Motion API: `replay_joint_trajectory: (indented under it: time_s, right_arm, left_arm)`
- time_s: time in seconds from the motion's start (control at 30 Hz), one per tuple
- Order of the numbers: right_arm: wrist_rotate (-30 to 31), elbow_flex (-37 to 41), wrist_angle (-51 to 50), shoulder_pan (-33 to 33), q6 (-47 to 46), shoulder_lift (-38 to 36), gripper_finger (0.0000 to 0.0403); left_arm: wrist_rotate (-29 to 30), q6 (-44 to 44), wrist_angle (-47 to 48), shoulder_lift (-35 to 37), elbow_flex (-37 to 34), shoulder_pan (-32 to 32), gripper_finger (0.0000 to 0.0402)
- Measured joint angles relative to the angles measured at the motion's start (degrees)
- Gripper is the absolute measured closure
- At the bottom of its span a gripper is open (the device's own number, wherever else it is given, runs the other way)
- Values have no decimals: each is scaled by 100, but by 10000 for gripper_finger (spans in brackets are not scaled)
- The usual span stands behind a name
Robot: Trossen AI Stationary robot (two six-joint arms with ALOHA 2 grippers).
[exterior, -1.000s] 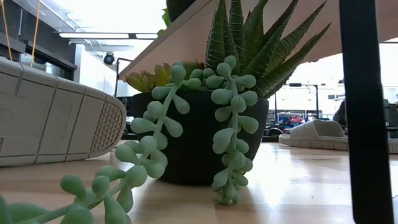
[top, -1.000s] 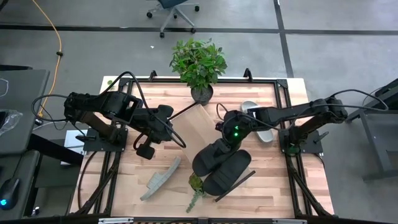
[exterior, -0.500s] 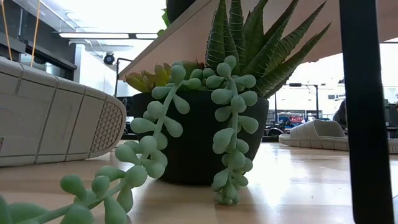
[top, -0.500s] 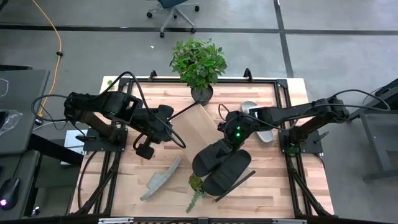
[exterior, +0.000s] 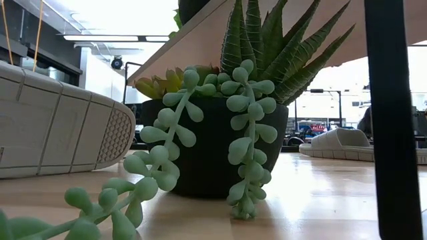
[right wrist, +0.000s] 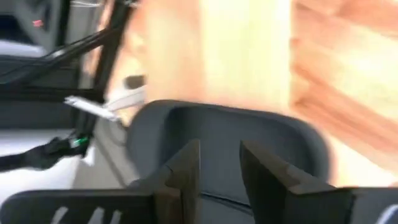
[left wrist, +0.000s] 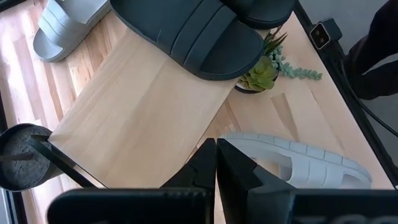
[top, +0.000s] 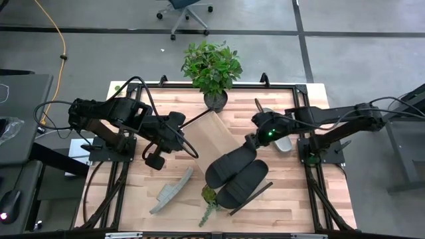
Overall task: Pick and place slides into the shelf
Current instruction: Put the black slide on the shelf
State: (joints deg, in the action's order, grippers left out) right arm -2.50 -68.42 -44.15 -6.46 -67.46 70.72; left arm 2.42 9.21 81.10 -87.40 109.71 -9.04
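Right end effector [top: 254,141], fingers slightly parted and empty, hovered nearest a black slide [top: 279,130], which lay lengthwise just beyond it.

Grey floor [top: 345,60] crossed by dark seams; office chair [top: 186,12] beyond the leafy potted plant [top: 211,66]; yellow cable [top: 61,40] well left of it.

Shelf [top: 219,136] lies slantwise mid-table, far end by the potted plant [top: 212,66], near end carrying two slides [top: 240,174] side by side. Small succulent pot [top: 209,194] sits at the shelf's near end, just beside those two. A third slide [top: 172,190] lies on edge left of the succulent; a fourth [top: 277,137] rests right of the shelf, on the tabletop [top: 285,199].
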Motion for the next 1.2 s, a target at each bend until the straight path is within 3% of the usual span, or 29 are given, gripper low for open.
replay_joint_trajectory:
  time_s: [0.4, 0.97, 1.2]
  right_arm:
    - [75, 0, -470, 543, 583, 557, 300]
    - [-563, 4, -616, 761, 1093, 740, 300]
    - [-1279, 4, -823, 637, 1118, 740, 300]
  left_arm:
    - [125, -65, -24, -1, 0, 0, 399]
    - [127, -124, -20, 1, 0, 2, 399]
    - [127, -85, -13, 1, 0, 2, 399]
